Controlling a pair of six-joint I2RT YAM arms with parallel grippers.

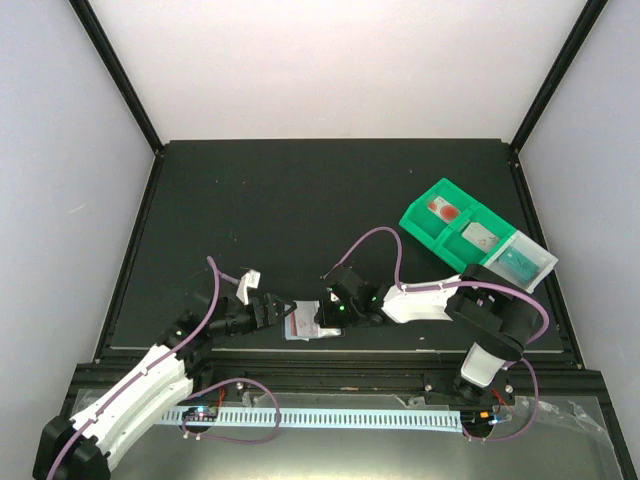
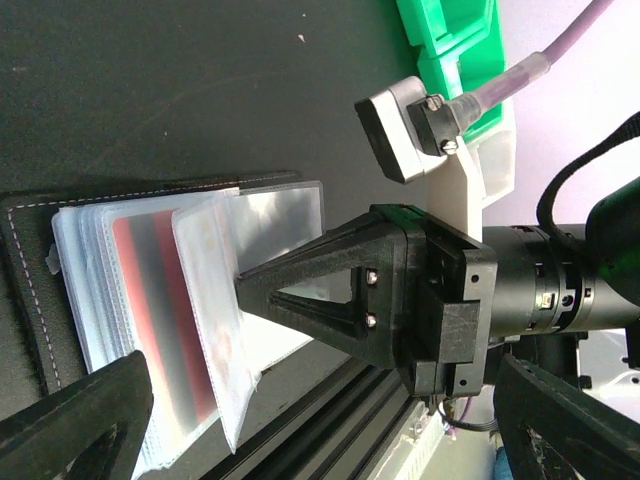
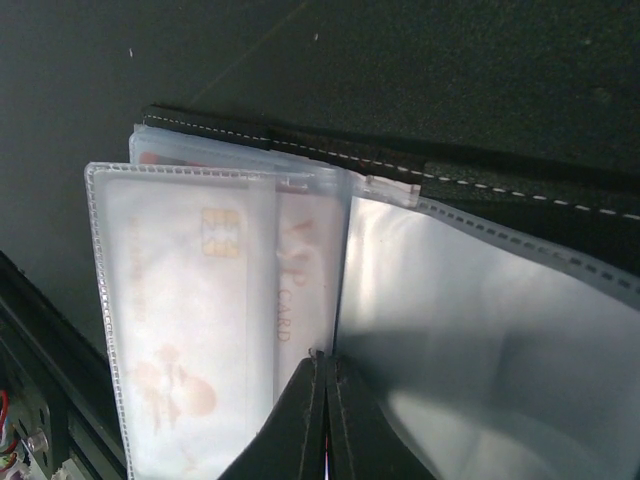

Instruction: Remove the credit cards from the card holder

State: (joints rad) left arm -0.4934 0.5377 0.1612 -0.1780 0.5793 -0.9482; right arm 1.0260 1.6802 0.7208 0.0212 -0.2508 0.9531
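The black card holder (image 1: 303,326) lies open near the table's front edge, between the two grippers. Its clear pockets (image 3: 480,340) fan out from the stitched cover (image 3: 500,185). One leaf stands up with a white credit card (image 3: 190,300) with orange-red marks inside. A card with a red stripe (image 2: 150,300) shows in the pockets below. My right gripper (image 3: 325,365) is shut, its tips at the inner side of the raised leaf (image 2: 205,300). My left gripper (image 2: 320,415) is wide open just left of the holder, with nothing between its fingers (image 2: 80,415).
A green-and-clear compartment tray (image 1: 418,218) sits at the back right, with a red-marked card (image 1: 445,208), a grey one (image 1: 480,238) and a teal one (image 1: 520,262) in its compartments. The table's metal front rail (image 2: 330,420) runs close under the holder.
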